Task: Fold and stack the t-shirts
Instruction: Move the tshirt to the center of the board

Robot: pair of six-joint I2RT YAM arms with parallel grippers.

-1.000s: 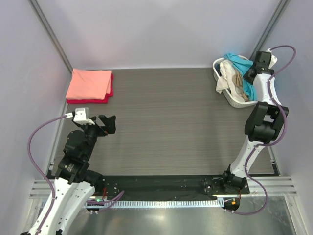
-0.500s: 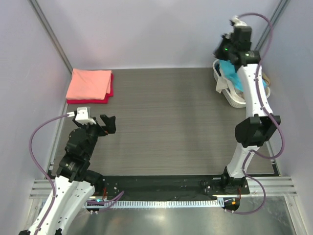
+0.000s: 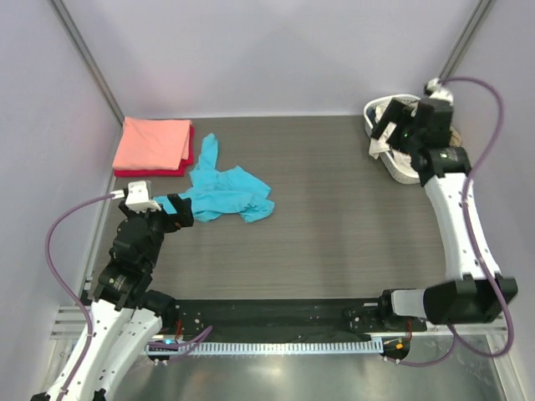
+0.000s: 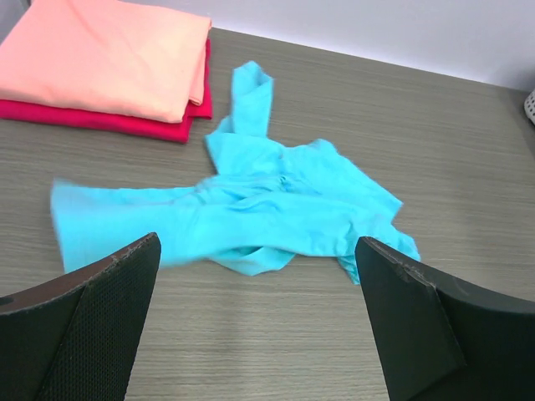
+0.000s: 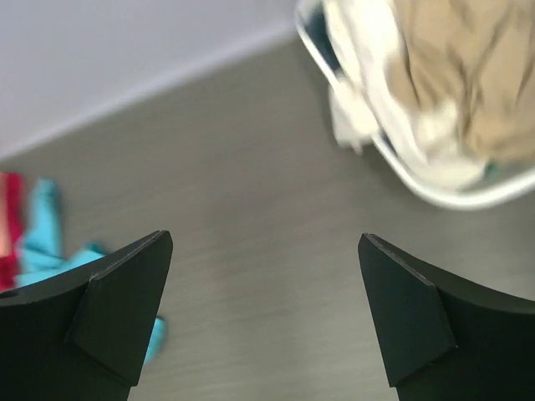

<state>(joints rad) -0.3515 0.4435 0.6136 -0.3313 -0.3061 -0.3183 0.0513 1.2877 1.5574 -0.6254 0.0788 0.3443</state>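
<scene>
A bright turquoise t-shirt (image 3: 224, 192) lies crumpled on the table's left half, also in the left wrist view (image 4: 259, 205). My left gripper (image 3: 178, 210) stands open just short of its near edge (image 4: 257, 251), holding nothing. At the back left a folded salmon-pink t-shirt (image 3: 153, 144) rests on a folded red one (image 3: 150, 173). My right gripper (image 3: 389, 124) hangs open and empty (image 5: 266, 238) over the table beside the white basket (image 5: 468, 196). Tan (image 5: 451, 75) and white (image 5: 359, 109) t-shirts fill the basket.
The white laundry basket (image 3: 372, 109) stands at the back right corner, partly behind my right arm. Pale walls with metal posts close in the table on three sides. Bare wood-grain tabletop (image 3: 334, 225) stretches between the turquoise shirt and the basket.
My right gripper lifted the turquoise shirt out of the basket, swung up and let go. The shirt now lies on the left half of the table. The left arm barely moved.
</scene>
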